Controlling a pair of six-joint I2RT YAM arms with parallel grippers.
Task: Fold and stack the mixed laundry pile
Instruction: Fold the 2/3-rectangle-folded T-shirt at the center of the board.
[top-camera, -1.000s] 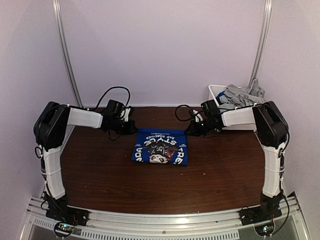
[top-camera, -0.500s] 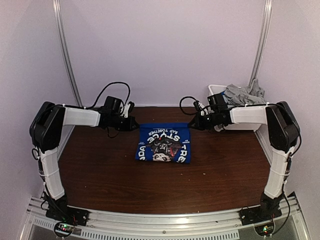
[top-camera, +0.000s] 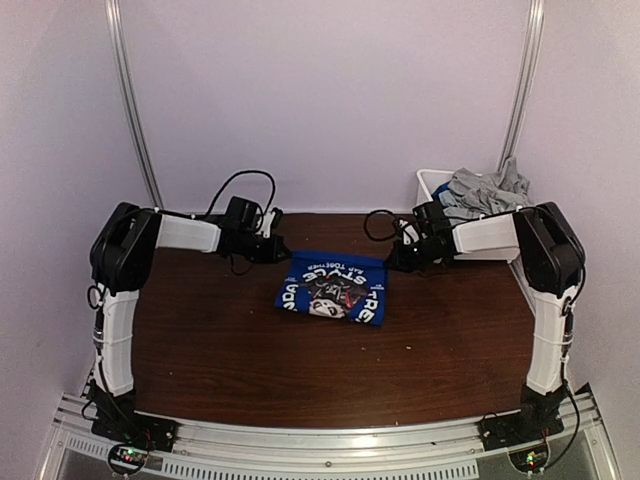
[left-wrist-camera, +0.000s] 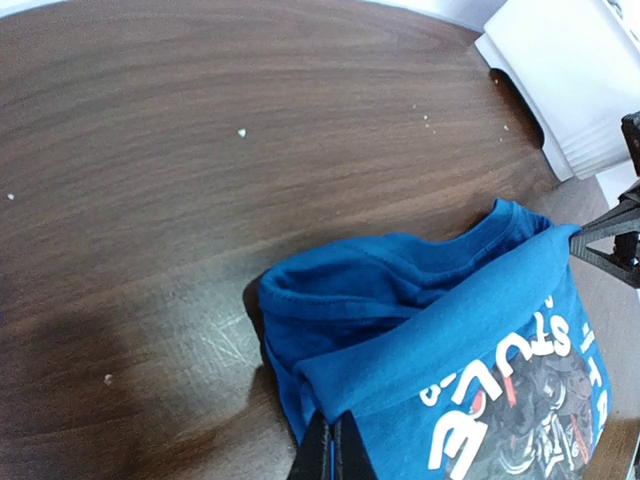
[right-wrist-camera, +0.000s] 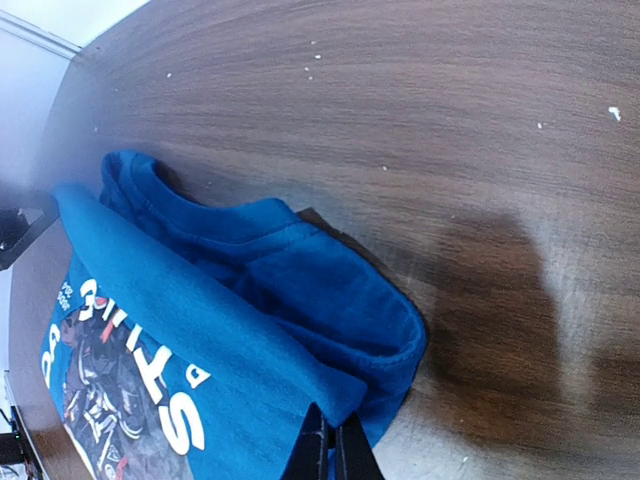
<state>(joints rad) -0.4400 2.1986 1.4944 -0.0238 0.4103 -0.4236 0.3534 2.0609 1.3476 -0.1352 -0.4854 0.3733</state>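
Fold in progress on the blue T-shirt (top-camera: 332, 288), which lies printed side up on the wooden table (top-camera: 220, 340), stretched between the two claws. The left gripper (top-camera: 284, 252) is clamped on one far corner of the shirt's upper, printed layer, and the right gripper (top-camera: 392, 262) is clamped on the opposite far corner. In both wrist views the pinched hem runs straight from one claw to the other, with the ribbed collar (left-wrist-camera: 400, 262) and lower layer showing just beyond it. The step in hand appears to be laying this folded layer over the rest of the shirt. The next move probably calls for both claws to travel level and together, so the hem stays taut and square, then to lower and let go at the same time. Bare wood lies open ahead of the left claw and to its outer side. The right claw has less room: the white plastic bin (top-camera: 428, 180), holding the grey garments (top-camera: 482, 188) not yet folded, stands near its outer side. The table's far edge and the back wall are close behind both claws.
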